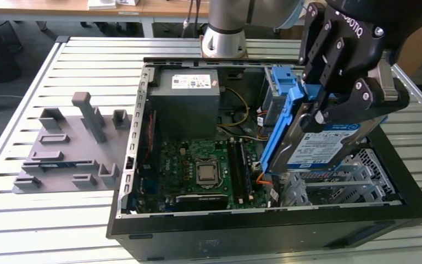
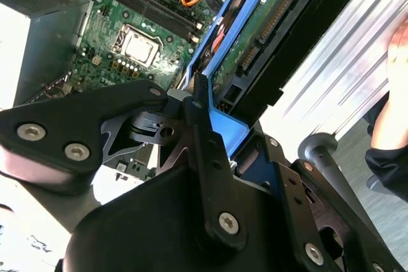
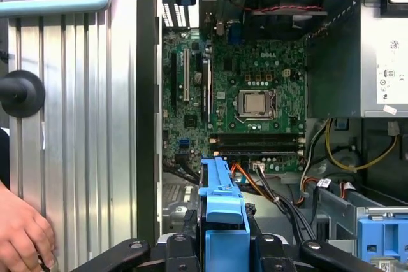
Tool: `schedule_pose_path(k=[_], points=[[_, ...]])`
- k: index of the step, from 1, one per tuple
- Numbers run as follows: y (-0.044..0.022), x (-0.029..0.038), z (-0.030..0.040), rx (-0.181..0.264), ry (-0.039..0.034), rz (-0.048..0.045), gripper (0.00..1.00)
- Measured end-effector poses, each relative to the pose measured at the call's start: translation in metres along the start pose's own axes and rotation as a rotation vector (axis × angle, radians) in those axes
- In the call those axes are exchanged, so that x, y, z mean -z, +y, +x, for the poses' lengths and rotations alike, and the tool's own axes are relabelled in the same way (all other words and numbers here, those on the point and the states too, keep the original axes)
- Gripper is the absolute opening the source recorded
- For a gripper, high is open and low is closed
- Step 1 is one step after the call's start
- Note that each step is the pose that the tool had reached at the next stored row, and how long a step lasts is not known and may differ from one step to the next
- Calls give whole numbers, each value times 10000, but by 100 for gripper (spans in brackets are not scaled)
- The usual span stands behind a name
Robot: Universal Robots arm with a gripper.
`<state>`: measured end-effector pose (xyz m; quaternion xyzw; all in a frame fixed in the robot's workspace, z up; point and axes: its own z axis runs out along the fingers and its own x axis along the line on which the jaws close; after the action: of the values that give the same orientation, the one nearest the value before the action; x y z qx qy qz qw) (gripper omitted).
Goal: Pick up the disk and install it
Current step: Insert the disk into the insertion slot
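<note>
A slatted metal worktop (image 1: 64, 220) carries an open black computer case (image 1: 270, 228) lying on its side. On the exterior view's left a grey moulded fixture (image 1: 72, 148) sits just beside the case. Inside the case, a grey power supply box (image 1: 185, 104) with a white sticker sits toward the far wall. The green motherboard (image 1: 196, 165) lies below it, with its silver processor uncovered in its socket (image 3: 256, 102).

On the exterior view's right, the disk (image 1: 321, 146) is up off the worktop and over the case's drive-bay end. It is tilted steeply on edge, with its blue-and-white label facing outward and the blue bracket (image 1: 284, 126) around its edges. Its lower end comes down beside a silver metal cage (image 1: 357, 176); I cannot tell whether they touch.

The black pincer (image 1: 339, 107) is clamped on the disk's upper end. The second wrist view shows the disk's green circuit side (image 2: 255, 36).

A person's hand (image 3: 22, 234) rests at the worktop's edge in the first wrist view.
</note>
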<state>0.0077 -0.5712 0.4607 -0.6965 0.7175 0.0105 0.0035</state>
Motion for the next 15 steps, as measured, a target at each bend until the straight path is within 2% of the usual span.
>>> schedule_pose_path(k=[7, 15], points=[[-157, -10, -4, 0, 0, 0, 36], [-173, -12, -5, 1, -1, 0, 36]])
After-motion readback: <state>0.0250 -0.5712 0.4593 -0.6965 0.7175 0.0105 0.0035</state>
